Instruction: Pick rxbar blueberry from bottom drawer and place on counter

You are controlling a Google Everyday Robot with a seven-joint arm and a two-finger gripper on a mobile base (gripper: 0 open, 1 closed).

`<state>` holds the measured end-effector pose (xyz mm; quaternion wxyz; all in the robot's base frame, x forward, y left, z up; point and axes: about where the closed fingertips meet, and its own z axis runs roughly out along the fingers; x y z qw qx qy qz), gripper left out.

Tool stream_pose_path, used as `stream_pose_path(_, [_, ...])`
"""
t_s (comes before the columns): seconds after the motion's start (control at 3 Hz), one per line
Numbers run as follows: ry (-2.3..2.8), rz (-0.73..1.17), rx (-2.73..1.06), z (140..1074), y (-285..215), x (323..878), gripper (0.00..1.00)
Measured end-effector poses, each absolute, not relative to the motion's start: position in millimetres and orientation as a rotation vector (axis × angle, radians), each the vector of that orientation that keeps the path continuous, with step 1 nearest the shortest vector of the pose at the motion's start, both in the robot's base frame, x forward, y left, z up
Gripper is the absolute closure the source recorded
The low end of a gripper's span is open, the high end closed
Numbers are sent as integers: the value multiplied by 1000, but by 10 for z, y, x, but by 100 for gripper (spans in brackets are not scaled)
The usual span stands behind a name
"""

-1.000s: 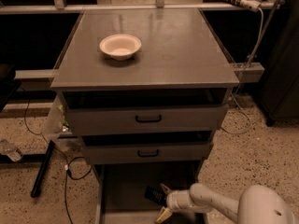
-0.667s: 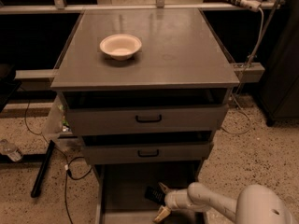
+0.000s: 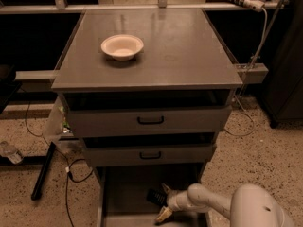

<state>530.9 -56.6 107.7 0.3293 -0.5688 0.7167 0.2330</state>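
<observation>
The bottom drawer (image 3: 128, 193) is pulled open at the foot of the grey cabinet, showing its flat grey floor. The rxbar blueberry (image 3: 155, 196), a small dark flat bar, lies on that floor right of centre. My gripper (image 3: 164, 201) reaches in from the lower right on a white arm, down inside the drawer with the bar right at its fingers; one pale fingertip (image 3: 165, 189) is above the bar and the other fingertip (image 3: 164, 214) below it, spread apart. The counter (image 3: 156, 56) is the cabinet's broad grey top.
A cream bowl (image 3: 122, 46) stands on the counter's left back part. Two shallower drawers with black handles (image 3: 150, 120) sit slightly open above the bottom one. Cables, a black leg (image 3: 42, 171) and a plastic bottle (image 3: 9, 151) lie on the speckled floor at left.
The gripper has shifted slightly left toward the bar inside the bottom drawer. Nothing else has moved.
</observation>
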Motion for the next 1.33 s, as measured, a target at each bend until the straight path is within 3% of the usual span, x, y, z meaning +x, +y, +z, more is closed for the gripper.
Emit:
stream_pose_path(0.33, [1900, 574, -1487, 987, -629, 5389, 0])
stream_pose_path(0.67, [1901, 574, -1487, 986, -630, 5391, 18])
stream_pose_path(1.33, [1901, 574, -1487, 986, -629, 5390, 65])
